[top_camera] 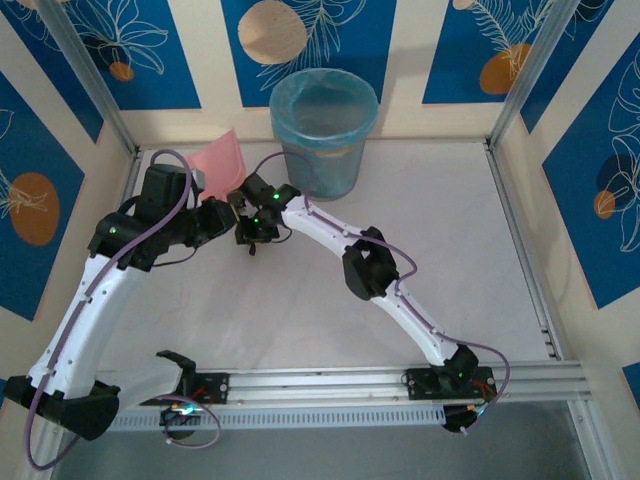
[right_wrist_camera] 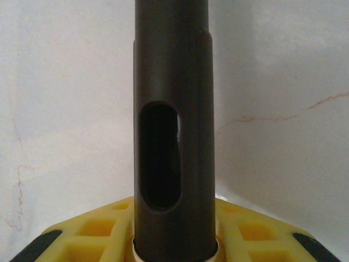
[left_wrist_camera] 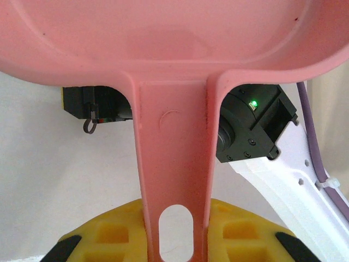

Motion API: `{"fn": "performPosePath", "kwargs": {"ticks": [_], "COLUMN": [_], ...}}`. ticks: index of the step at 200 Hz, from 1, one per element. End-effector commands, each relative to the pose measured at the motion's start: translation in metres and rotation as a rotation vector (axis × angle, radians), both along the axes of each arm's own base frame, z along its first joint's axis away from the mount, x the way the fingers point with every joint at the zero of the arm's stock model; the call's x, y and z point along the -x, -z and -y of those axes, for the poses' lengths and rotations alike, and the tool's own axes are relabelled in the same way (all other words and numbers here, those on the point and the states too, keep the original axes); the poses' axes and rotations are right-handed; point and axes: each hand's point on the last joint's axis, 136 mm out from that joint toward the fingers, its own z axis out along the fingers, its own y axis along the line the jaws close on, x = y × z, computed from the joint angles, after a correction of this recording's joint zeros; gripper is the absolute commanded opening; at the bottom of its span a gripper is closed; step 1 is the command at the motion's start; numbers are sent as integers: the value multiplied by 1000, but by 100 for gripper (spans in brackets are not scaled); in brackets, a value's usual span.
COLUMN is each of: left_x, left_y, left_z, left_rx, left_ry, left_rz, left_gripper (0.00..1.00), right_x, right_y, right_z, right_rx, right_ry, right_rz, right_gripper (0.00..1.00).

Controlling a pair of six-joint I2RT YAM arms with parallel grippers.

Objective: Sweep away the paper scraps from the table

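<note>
Table (top_camera: 455, 215): white surface between aluminium rails, lying under both arms.
Paper scraps: where they lie cannot be told.
Left arm (top_camera: 85, 300): reaches from the near-left corner toward the far middle of the table.
Left gripper (left_wrist_camera: 175, 243): yellow fingers (left_wrist_camera: 117, 232) clenched on the dustpan handle, one on each side of it.
Dustpan (top_camera: 218, 155): pink plastic, raised at a tilt in the overhead view, just left of the bin.
Dustpan handle (left_wrist_camera: 173, 147): flat pink bar with an oval hole at its near end, running from the fingers up to the pan.
Right gripper (right_wrist_camera: 173, 243): closed around a dark tube, yellow fingers (right_wrist_camera: 256, 229) flanking its base.
Dark tube (right_wrist_camera: 172, 82): round tool handle with an oval slot, standing over the white tabletop; its far end is out of frame.
Bin (top_camera: 322, 130): round, lined with a pale blue bag, at the far edge of the table.
Right arm (top_camera: 385, 285): stretches from the near-right base to meet the left gripper in front of the bin.
</note>
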Motion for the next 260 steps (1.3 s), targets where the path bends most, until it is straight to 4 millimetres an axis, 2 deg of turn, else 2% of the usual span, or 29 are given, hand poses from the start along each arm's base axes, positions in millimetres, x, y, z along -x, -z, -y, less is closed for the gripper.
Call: {"fn": "performPosePath", "kwargs": {"ticks": [1, 45, 70, 103, 137, 178, 205, 234, 260], "left_x": [-1, -2, -1, -1, -1, -2, -6, -10, -10], "left_y": [-3, 0, 2, 5, 16, 37, 39, 35, 39], "left_z": [-2, -1, -1, -1, 1, 10, 19, 30, 44], "left_rx": [-4, 0, 1, 3, 7, 40, 53, 24, -1], "left_ry": [5, 7, 8, 9, 17, 34, 76, 156, 229], "left_rz": [17, 15, 15, 16, 2, -35, -22, 30, 55], "left_gripper": [0, 0, 0, 0, 0, 0, 0, 0, 0], "right_x": [12, 29, 42, 64, 96, 139, 163, 180, 186], "right_y": [-6, -14, -16, -31, -31, -22, -15, -13, -21], "right_z": [4, 15, 29, 53, 98, 169, 216, 261, 290], "right_rx": [22, 66, 109, 117, 177, 248, 294, 286, 238], "right_ry": [1, -7, 3, 14, 46, 155, 258, 397, 501], "right_rz": [-44, -30, -38, -28, -60, -100, -128, -187, -203], "right_gripper": [0, 0, 0, 0, 0, 0, 0, 0, 0]}}
